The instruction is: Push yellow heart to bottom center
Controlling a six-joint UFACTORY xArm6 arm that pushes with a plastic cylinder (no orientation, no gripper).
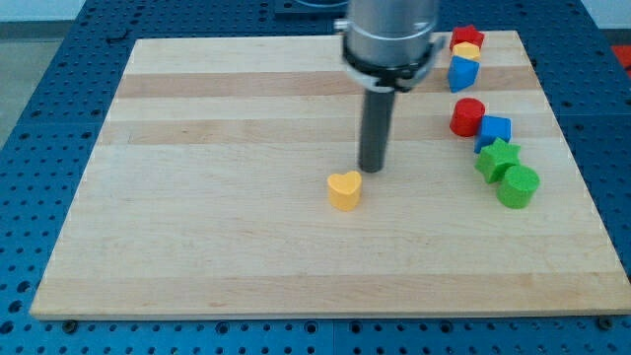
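Note:
The yellow heart (344,190) lies on the wooden board (197,227), a little right of the board's middle. My tip (372,170) stands just above and to the right of the heart, very close to its upper right edge; whether it touches the heart cannot be told. The rod rises from the tip to the grey arm body at the view's top.
At the view's right stand a red cylinder (467,116), a blue block (494,131), a green star (497,159) and a green cylinder (519,185). At the top right a red block (467,38), a yellow block (466,51) and a blue block (462,73) cluster.

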